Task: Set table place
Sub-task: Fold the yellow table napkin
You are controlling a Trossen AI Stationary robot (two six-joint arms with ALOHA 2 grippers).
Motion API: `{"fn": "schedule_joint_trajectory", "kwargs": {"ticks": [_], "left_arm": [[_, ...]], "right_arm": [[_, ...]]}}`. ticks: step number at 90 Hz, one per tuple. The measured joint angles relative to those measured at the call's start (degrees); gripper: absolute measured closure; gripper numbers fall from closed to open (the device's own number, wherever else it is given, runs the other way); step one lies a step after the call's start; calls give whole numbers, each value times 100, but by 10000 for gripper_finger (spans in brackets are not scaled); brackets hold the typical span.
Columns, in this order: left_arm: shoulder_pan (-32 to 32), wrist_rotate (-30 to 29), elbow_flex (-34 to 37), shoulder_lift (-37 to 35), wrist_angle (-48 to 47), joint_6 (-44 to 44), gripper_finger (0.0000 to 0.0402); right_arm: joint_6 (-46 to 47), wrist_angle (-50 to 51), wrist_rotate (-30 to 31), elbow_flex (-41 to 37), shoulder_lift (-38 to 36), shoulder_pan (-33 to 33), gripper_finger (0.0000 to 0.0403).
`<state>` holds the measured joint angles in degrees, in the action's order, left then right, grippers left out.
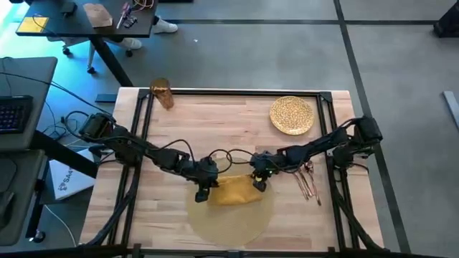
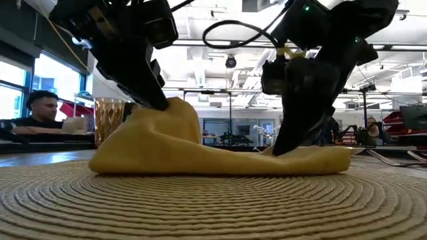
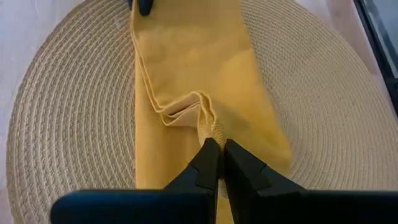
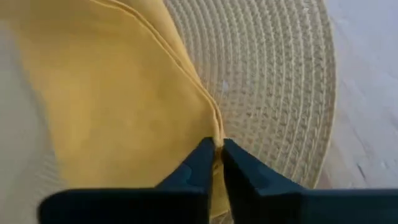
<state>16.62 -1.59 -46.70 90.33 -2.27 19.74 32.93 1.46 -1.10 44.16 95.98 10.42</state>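
Observation:
A yellow napkin [image 1: 233, 190] lies on the far part of the round woven placemat [image 1: 229, 222], which rests flat on the wooden table [image 1: 179, 136]. My left gripper [image 1: 203, 192] is shut on the napkin's left end, my right gripper [image 1: 258, 183] on its right end. The gold speckled plate [image 1: 292, 115] sits at the far right. The amber cup [image 1: 163, 94] stands at the far left. Copper cutlery [image 1: 310, 180] lies right of the placemat. My left gripper pinches a bunched fold [image 3: 210, 129] at the napkin's left end between its two fingers, slanting down from the left. That end is drawn up into a peak [image 2: 179, 107]; the rest lies on the placemat. My right gripper pinches the napkin's layered edge [image 4: 216, 132] at its right end, slanting down from the right. That end [image 2: 320, 159] sits low on the placemat.
A black rail frame [image 1: 237, 92] runs around the tabletop. Bare wood lies between the placemat and the far rail. A dark desk [image 1: 21, 107] with a keyboard stands left of the table. A person [image 2: 40, 110] sits beyond the table at the left.

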Motion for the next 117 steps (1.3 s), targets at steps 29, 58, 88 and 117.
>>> {"fn": "schedule_joint_trajectory", "kwargs": {"ticks": [29, 58, 88, 117], "left_arm": [[129, 116, 0, -428, -309, 327, 401], [222, -188, 0, -15, -644, 470, 401], [219, -658, -2, 432, -677, 526, 386], [-162, -75, 2, 94, -1414, 1050, 278]], "right_arm": [[323, 361, -210, 0, -864, 580, 403], [867, 1034, 729, 2, -680, 926, 403], [1023, 963, 571, 2, -235, 874, 403], [1125, 1105, 482, 0, -578, 781, 308]]}}
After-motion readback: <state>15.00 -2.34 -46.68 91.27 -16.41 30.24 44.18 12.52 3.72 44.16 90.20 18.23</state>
